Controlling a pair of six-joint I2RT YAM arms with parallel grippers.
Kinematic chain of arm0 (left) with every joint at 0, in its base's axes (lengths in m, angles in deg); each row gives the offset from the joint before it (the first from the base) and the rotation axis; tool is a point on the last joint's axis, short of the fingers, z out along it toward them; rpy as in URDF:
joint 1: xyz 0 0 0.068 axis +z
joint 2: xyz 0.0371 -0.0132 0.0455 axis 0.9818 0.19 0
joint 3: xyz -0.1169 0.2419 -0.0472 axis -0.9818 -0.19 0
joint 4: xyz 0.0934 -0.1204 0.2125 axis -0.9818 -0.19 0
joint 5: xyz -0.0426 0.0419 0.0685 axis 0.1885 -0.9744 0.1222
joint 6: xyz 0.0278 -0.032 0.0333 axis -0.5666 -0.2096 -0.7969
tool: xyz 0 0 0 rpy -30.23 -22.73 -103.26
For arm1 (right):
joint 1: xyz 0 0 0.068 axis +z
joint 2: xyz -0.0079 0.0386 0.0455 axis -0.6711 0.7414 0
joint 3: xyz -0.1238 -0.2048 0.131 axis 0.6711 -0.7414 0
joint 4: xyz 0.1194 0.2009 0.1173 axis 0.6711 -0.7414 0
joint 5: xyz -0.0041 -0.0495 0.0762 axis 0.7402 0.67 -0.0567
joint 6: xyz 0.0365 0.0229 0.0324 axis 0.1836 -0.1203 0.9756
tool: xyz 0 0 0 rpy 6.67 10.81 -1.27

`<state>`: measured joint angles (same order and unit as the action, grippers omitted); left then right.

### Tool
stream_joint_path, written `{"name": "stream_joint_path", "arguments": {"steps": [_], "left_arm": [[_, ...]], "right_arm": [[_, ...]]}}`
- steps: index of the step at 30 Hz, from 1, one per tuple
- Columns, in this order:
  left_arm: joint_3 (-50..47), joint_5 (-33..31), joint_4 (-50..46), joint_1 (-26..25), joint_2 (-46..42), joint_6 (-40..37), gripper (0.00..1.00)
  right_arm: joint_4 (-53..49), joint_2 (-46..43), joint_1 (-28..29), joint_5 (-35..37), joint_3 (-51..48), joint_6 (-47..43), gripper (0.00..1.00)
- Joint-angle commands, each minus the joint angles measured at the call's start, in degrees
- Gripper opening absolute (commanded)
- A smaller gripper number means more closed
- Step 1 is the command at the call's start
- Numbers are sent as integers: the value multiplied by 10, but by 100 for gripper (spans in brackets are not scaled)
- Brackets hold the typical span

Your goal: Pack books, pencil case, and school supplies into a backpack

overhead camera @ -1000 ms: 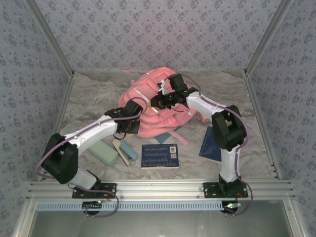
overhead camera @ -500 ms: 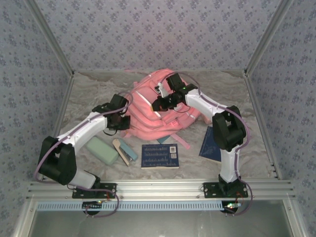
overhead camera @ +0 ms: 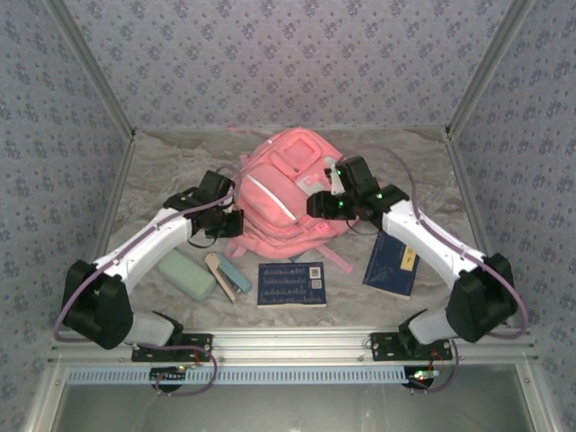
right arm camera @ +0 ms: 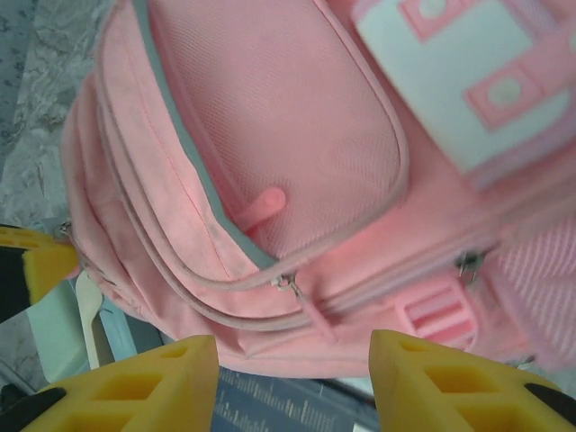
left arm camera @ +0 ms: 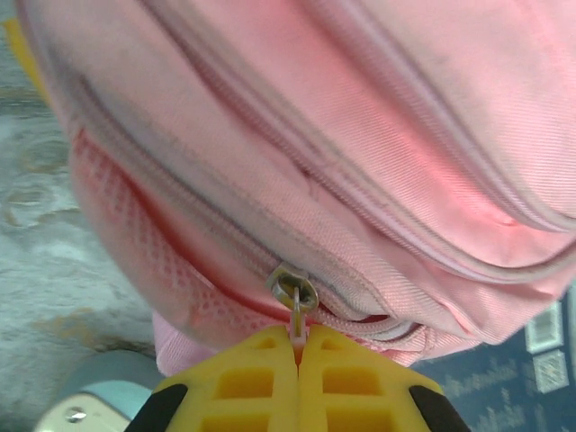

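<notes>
The right fingers (right arm camera: 162, 382) have sprung apart and backed off the backpack (overhead camera: 274, 189), leaving the left fingers (left arm camera: 256, 382) clamped on the zipper pull (left arm camera: 295, 310) between their tips, probably to unzip.

No word or number can be read anywhere. The flat dark navy book (overhead camera: 291, 283) in the middle of the near tabletop (overhead camera: 349, 290) carries rows of pale print and two small square code-like marks (overhead camera: 317, 277) down its right edge, all too small to make out. The left wrist view catches those squares (left arm camera: 545, 328), blurred. The second dark navy book (overhead camera: 390, 266), lying to the right, bears a small pale yellow label (overhead camera: 408, 261) whose lettering is illegible.
</notes>
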<state>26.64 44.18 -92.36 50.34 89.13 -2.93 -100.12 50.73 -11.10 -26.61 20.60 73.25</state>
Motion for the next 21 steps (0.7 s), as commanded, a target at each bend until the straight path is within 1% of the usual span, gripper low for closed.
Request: {"name": "stream_joint_path", "arguments": {"steps": [1, 2, 4, 5, 6, 7, 10, 13, 17, 21], "left_arm": [[35, 47, 22, -32, -16, 25, 0], [39, 53, 28, -45, -14, 34, 0], [50, 57, 36, -71, -7, 46, 0], [59, 56, 38, -85, -1, 51, 0], [67, 57, 39, -95, 5, 55, 0], [75, 56, 40, -106, 12, 58, 0], [93, 58, 51, -131, 28, 70, 0], [107, 61, 63, -153, 45, 77, 0], [127, 66, 76, -177, 69, 83, 0], [144, 71, 87, -196, 85, 86, 0]], "right_arm": [[43, -30, 14, 15, -61, 133, 50], [41, -44, 18, 29, -74, 170, 48], [45, -75, 26, 42, -102, 243, 41], [54, -91, 32, 46, -119, 283, 38], [67, -108, 38, 45, -134, 309, 38], [73, -124, 43, 45, -147, 338, 40], [100, -166, 47, 39, -190, 420, 49], [134, -203, 47, 45, -234, 486, 54], [196, -215, 50, 40, -275, 566, 55], [214, -199, 53, 47, -277, 588, 56]]}}
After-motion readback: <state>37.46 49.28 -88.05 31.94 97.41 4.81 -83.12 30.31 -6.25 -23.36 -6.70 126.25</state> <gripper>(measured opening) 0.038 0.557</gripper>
